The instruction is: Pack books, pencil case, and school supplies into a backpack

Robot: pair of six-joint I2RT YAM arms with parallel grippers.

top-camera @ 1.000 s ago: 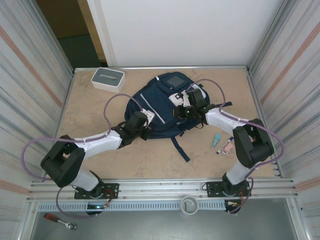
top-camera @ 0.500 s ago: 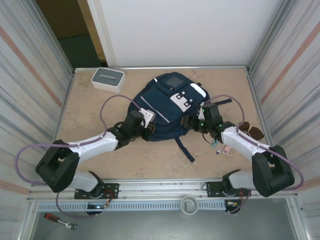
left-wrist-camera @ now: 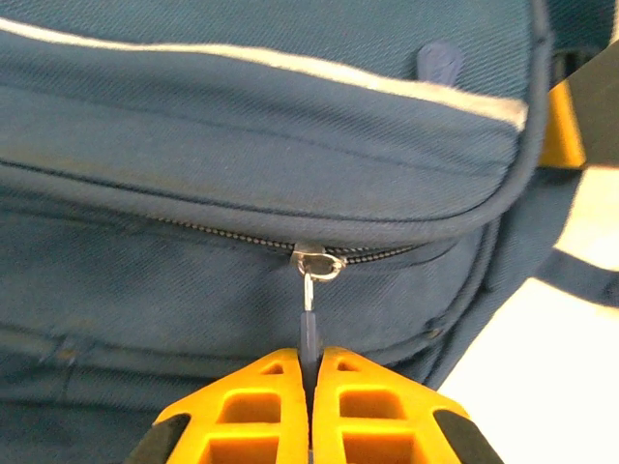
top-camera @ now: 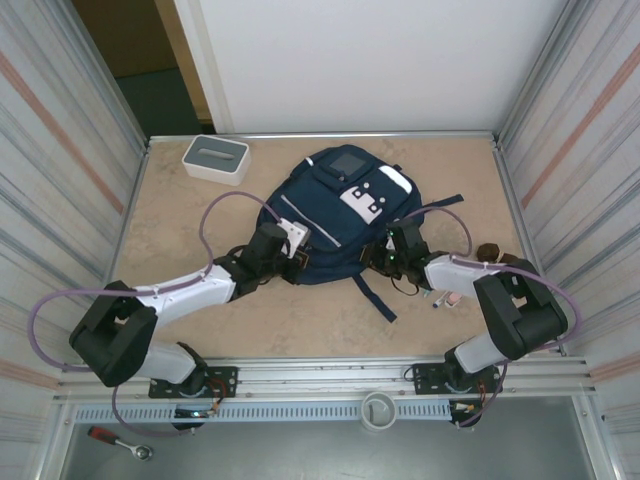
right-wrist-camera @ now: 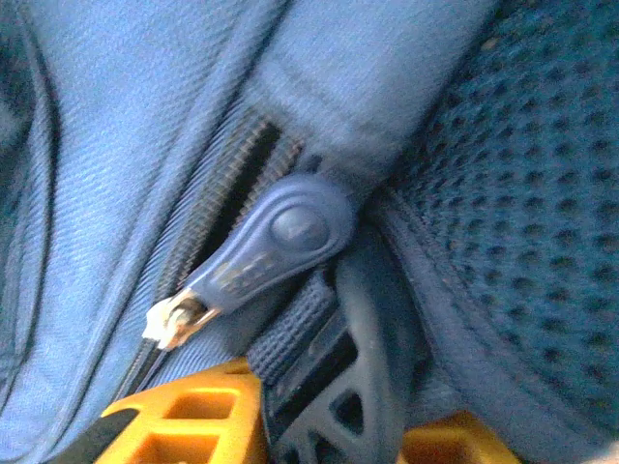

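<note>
While both arms reach in from the near edge, the left gripper (left-wrist-camera: 309,391) is pressed together on a navy zipper pull (left-wrist-camera: 309,333). The pull runs straight from its metal slider (left-wrist-camera: 317,261) down into the fingertips. The zip line crosses the left wrist view side to side, under a white stripe (left-wrist-camera: 290,70).

Right gripper (right-wrist-camera: 338,401): fingers stand apart with a dark strap piece (right-wrist-camera: 353,377) between them. Can't tell whether they actually clamp it. A second pull tab (right-wrist-camera: 280,240), rubbery blue, lies just beyond the fingertips, apart from them, long axis slanted up to the right in the right wrist view.

Backpack (top-camera: 335,205) lies flat at mid-table, face up. Its long axis runs roughly near-to-far, and its grey patch (top-camera: 350,160) end points at the far wall. One loose strap (top-camera: 375,295) trails off the near end toward the bases. Left gripper sits on the near-left edge, right gripper on the near-right edge.

Pink-and-white stick (top-camera: 452,298) lies on the table just right of the right gripper, beside the forearm.

White box (top-camera: 215,158) is in the far-left corner, well apart from the pack.
</note>
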